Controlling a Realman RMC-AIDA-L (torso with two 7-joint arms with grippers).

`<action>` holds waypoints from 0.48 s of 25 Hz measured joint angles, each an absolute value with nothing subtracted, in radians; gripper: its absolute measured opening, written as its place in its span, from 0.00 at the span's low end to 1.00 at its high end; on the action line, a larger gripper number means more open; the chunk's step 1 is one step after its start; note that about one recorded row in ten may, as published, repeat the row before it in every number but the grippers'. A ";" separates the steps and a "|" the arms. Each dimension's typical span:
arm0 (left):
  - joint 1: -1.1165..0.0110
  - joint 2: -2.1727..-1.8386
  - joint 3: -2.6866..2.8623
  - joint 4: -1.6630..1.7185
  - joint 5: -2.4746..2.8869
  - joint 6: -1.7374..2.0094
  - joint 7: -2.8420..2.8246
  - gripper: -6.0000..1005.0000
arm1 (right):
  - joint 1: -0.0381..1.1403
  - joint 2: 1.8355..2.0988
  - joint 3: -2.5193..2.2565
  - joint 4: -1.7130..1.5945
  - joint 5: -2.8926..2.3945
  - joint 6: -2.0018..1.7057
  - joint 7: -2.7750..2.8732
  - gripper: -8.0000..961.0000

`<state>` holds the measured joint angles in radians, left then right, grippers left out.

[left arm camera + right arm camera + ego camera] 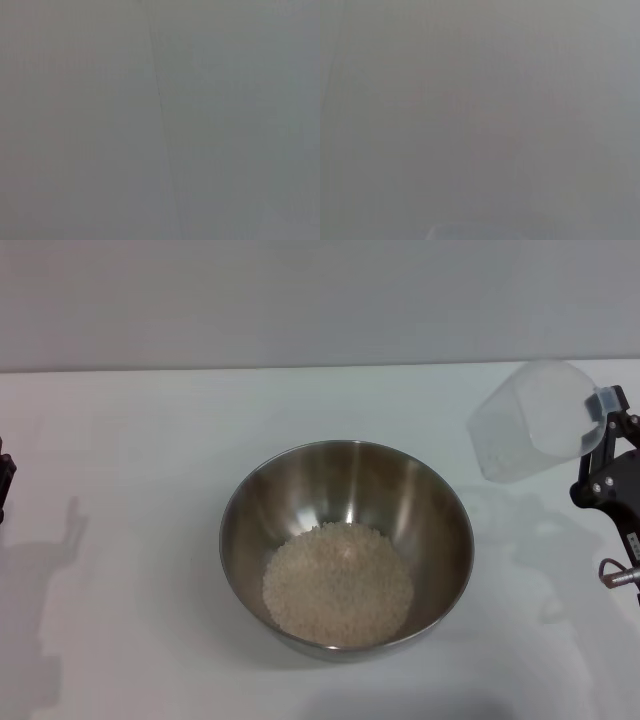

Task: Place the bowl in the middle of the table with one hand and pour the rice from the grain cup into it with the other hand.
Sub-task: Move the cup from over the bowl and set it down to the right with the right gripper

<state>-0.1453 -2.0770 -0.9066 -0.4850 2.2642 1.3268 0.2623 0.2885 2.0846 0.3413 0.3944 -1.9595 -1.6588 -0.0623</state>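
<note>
The bowl [347, 548] sits near the middle of the white worktop [130, 490], upright, with a pale heap of rice [338, 583] covering its bottom. To its right, lifted clear of the worktop and apart from the bowl, the clear cup [535, 422] is held tilted by the right end effector [608, 436], whose black fingers clamp its right side. The cup looks empty. The left end effector [5, 478] shows only as a black sliver at the left edge.
</note>
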 joint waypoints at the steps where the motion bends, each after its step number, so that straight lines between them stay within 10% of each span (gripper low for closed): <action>1: -0.146 -2.077 -0.906 -0.484 2.264 1.327 0.262 0.83 | 0.289 2.085 0.341 0.391 -1.960 -1.658 -0.056 0.02; 12: -0.147 -2.078 -0.905 -0.483 2.264 1.327 0.262 0.83 | 0.292 2.086 0.367 0.357 -1.940 -1.617 -0.071 0.02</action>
<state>-0.1472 -2.0778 -0.9048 -0.4831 2.2641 1.3269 0.2623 0.2924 2.0860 0.3673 0.3567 -1.9398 -1.6167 -0.0712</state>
